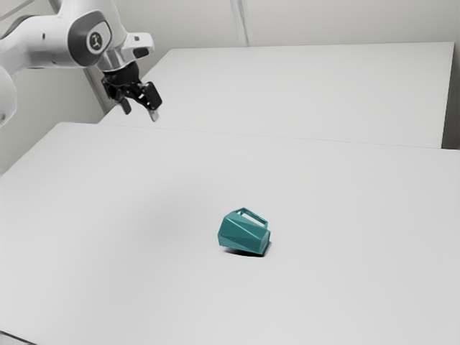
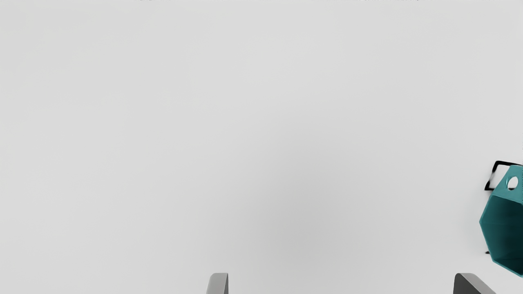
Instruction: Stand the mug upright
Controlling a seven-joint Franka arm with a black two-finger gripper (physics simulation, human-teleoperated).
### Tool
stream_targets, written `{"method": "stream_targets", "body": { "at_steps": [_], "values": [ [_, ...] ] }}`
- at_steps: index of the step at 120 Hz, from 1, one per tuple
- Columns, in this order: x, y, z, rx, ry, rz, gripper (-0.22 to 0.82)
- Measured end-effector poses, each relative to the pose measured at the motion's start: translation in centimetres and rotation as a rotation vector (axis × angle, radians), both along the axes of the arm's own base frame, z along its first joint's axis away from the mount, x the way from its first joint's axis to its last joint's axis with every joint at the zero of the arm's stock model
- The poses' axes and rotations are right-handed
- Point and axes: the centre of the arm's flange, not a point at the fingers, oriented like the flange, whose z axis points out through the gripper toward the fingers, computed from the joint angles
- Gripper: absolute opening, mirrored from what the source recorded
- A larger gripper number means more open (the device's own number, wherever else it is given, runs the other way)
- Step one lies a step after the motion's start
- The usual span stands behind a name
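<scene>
One mug (image 1: 242, 236) lies tipped, to the exterior view's right of my wide-open end effector (image 1: 140, 113). It's probably light, stiff and slick; I'd grip across its body.

One white arm (image 1: 86, 36), in from the exterior view's upper left. One black gripper (image 1: 140, 113), pointing down, raised above the tabletop (image 1: 129, 287), seen near its far edge, toward the exterior view's left. Two fingers (image 2: 217, 284), wide apart.
</scene>
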Motion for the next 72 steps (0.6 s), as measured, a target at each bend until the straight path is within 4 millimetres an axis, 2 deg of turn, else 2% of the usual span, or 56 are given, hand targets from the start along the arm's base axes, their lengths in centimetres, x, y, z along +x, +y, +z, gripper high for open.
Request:
{"method": "stream_targets", "body": {
  "at_steps": [16, 26, 45, 58, 72],
  "values": [
    [0.0, -0.4, -0.8, -0.035, 0.009, -0.011, 0.60],
    [0.1, -1.0, -3.9, -0.137, 0.059, 0.004, 0.60],
    [0.8, -3.4, -7.7, -0.347, 0.116, 0.030, 0.60],
    [0.7, -4.6, -12.6, -0.487, 0.188, 0.069, 0.60],
    [0.1, -5.6, -16.5, -0.582, 0.244, 0.089, 0.60]
  ]
}}
